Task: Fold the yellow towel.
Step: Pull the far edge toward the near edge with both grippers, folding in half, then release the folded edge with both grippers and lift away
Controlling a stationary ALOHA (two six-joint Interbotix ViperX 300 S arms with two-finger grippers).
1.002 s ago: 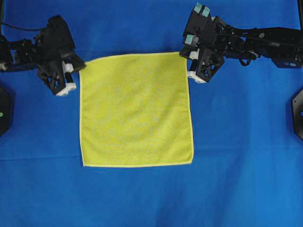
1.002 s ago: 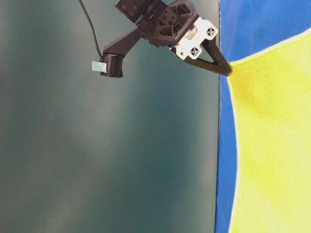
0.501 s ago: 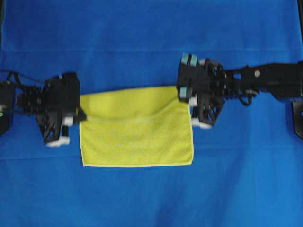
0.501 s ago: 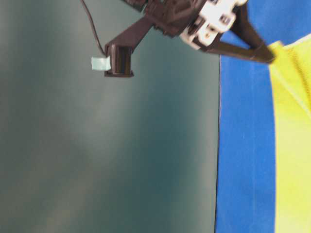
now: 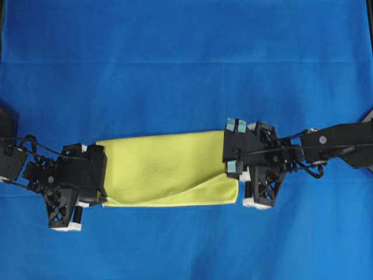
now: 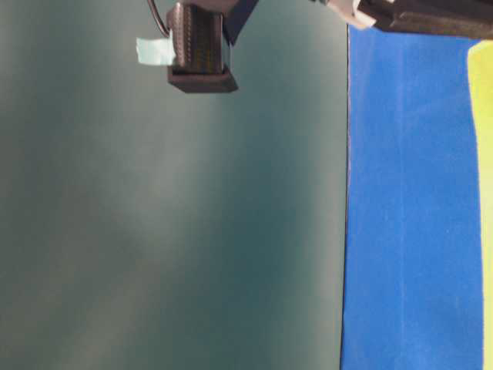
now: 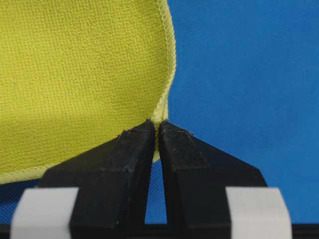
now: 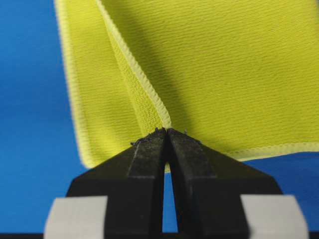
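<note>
Left fingers: the left gripper (image 7: 156, 130) has its black fingertips (image 7: 134, 142) pressed together on the hem at a corner of the yellow towel (image 7: 75, 74), pinching it.
Right fingers: the right gripper (image 8: 167, 134) is likewise squeezed onto a hemmed corner, with a second layer of the cloth lying underneath.
Towel: doubled over into a long band on the blue table cloth (image 5: 186, 58), the top layer not quite square with the bottom one near the right end.
Grippers from above: one at each end of the band, left gripper (image 5: 99, 189) and right (image 5: 236, 175).
Table-level view: only a thin yellow strip at the right edge, and I think that's the towel, though it's blurred.
</note>
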